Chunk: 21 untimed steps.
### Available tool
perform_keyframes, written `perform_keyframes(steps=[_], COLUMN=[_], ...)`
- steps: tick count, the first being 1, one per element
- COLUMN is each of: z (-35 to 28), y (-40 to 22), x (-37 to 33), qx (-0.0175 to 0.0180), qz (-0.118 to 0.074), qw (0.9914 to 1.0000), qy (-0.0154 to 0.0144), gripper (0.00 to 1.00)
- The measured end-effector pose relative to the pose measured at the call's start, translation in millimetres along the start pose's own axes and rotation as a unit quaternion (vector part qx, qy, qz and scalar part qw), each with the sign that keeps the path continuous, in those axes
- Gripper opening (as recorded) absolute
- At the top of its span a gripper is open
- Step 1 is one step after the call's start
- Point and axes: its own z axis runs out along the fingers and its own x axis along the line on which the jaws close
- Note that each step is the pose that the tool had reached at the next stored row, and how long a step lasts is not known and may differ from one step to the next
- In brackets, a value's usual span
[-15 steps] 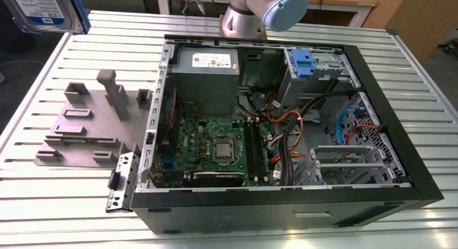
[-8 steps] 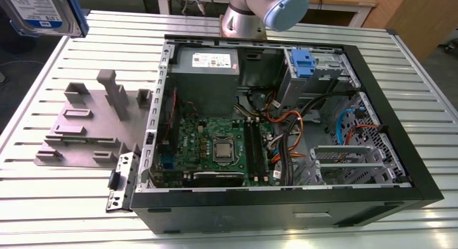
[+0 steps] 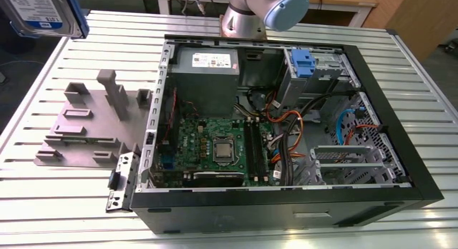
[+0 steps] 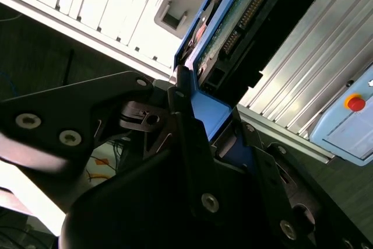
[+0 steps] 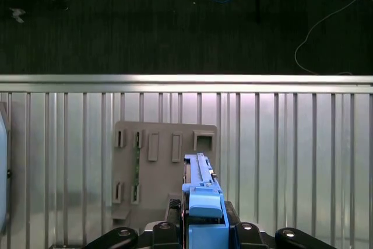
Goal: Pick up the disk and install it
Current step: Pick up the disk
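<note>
Gripper (image 4: 211, 118) was clamped tight on the disk (image 3: 44, 13), holding it up above the grey tray (image 5: 157, 188), well apart from the open case (image 3: 272, 209).

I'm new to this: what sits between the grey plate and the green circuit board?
The computer case's metal wall, seen in the exterior view.

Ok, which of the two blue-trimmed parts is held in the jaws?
The disk, raised at the exterior view's upper left, with the jaws closed on its blue rail. The other, the blue latch, sits inside the computer case.
</note>
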Motion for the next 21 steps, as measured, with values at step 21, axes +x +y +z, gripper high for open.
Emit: perform_keyframes(steps=[21], z=[0.1], y=[-8.3], x=[2.0], qx=[-0.0001], qz=[0.000], qw=[1.00000], qy=[0.0000], gripper=[0.36])
